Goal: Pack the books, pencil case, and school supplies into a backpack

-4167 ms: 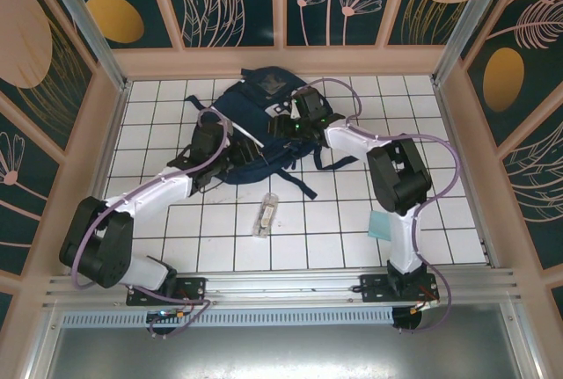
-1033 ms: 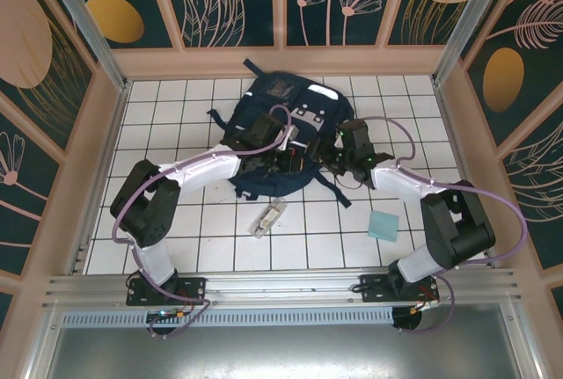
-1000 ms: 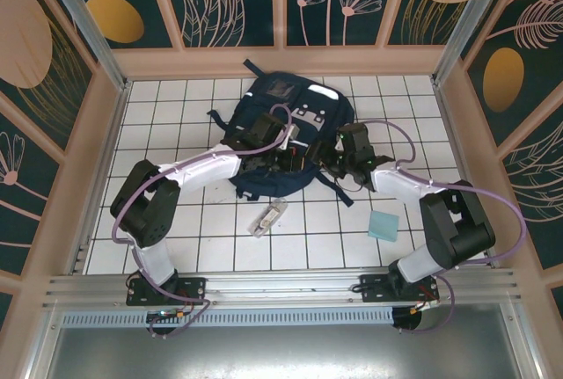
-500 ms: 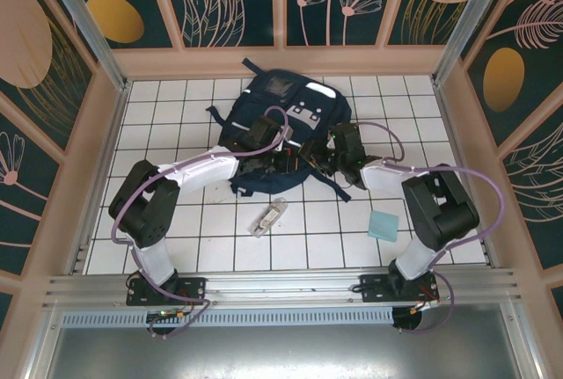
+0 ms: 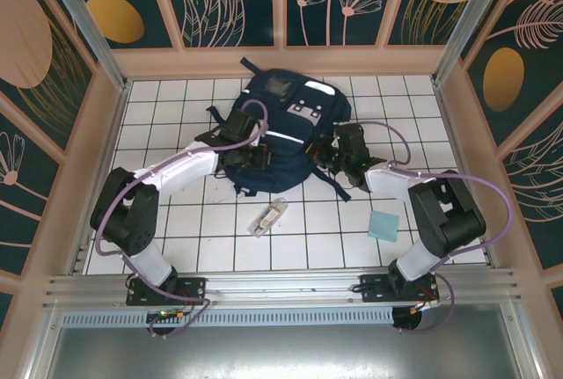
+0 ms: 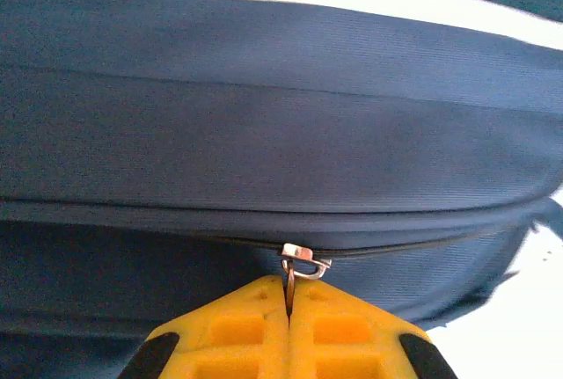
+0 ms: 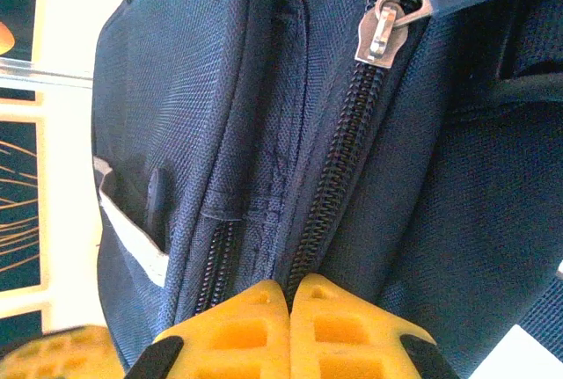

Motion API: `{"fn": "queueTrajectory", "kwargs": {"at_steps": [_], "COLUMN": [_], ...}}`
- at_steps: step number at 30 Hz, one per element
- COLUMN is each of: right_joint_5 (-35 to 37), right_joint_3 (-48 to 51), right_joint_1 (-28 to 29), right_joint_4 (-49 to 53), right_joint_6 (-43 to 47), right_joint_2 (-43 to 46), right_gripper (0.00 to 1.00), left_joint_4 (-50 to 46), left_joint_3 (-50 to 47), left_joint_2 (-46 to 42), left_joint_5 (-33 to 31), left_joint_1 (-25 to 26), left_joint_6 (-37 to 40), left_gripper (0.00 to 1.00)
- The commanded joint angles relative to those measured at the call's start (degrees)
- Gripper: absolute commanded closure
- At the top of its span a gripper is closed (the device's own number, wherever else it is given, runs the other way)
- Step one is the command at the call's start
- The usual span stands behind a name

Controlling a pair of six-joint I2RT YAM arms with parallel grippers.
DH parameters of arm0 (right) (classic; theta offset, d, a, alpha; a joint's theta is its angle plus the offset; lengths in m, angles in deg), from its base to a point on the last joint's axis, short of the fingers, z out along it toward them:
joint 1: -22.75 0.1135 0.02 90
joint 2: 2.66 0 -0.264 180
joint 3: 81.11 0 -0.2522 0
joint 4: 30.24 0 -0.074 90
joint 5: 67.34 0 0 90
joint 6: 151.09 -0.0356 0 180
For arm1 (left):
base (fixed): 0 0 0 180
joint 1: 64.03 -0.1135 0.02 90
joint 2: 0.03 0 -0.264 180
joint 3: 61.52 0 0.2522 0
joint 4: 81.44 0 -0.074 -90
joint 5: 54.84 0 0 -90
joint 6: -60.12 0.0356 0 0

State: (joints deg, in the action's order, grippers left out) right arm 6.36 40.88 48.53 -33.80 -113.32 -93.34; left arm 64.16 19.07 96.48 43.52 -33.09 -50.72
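White-tiled table (image 5: 211, 238) is enclosed by teal floral wall panels (image 5: 229, 1). A navy backpack (image 5: 286, 128) is laid at far centre; a clear tube (image 5: 268, 217) and teal pad (image 5: 383, 225) are seen nearer. The zipper pull (image 6: 304, 261) is pinched by the left tool (image 6: 288, 295); the right tool (image 7: 288, 295) is closed, pressed against the backpack's zipper seam.

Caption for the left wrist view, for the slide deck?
Left gripper shut on the metal zipper pull of the navy backpack.
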Motion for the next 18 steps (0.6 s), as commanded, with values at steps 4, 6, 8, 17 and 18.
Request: {"fn": "queueTrajectory", "kwargs": {"at_steps": [4, 6, 8, 17, 18], "right_joint_5": [7.3, 8.0, 8.9, 8.3, 7.9], "right_joint_3": [0.7, 0.7, 0.2, -7.4, -8.4], "right_joint_1": [-4.2, -5.7, -7.6, -15.4, -15.4], "right_joint_4": [3.5, 4.6, 5.5, 7.9, 8.2], "right_joint_6": [6.3, 7.4, 8.9, 14.1, 14.3], "right_joint_2": [4.3, 5.0, 5.1, 0.0, -0.6], "right_gripper": [1.00, 1.00, 1.00, 1.00, 0.91], "left_joint_4": [-8.2, -8.4, -7.0, -1.5, -0.2], "left_joint_3": [-2.1, -1.2, -1.3, -1.6, -1.9], "left_joint_2": [0.3, 0.7, -0.1, -3.8, -3.7], "left_joint_5": [-11.7, -11.0, -6.4, 4.4, 5.5], "left_joint_1": [-8.6, -9.0, -8.8, 0.8, 2.0], "left_joint_6": [6.3, 5.3, 4.2, 1.3, 0.2], "left_gripper": [1.00, 1.00, 1.00, 1.00, 1.00]}}
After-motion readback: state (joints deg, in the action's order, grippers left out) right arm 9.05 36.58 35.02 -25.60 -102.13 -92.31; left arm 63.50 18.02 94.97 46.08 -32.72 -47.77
